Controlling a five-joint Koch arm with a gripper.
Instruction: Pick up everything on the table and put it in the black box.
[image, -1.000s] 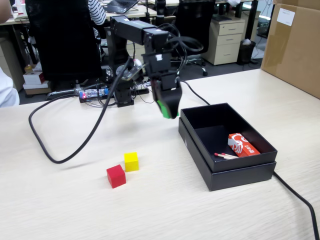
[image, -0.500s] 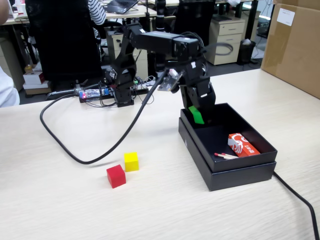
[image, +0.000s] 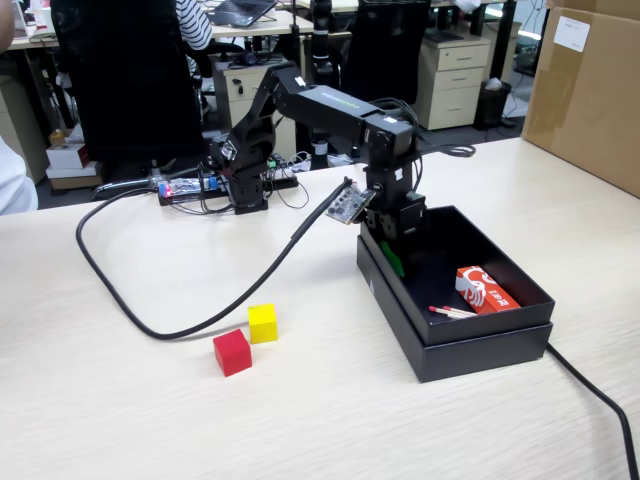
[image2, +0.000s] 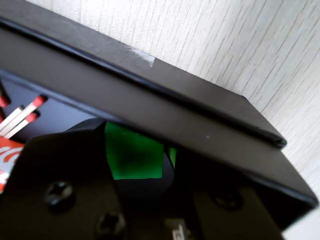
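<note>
Cubes, left to right in the fixed view: small plain red cube and small plain yellow cube sit near each other on the light beige wood-grain tabletop; small green cube is clamped in the hand inside the shallow matte black box, near its left wall. They look light, rigid, smooth-faced; pinch opposite flat faces squarely, or they may twist.

3 cubes, 1 blk box, 1 packet
</note>
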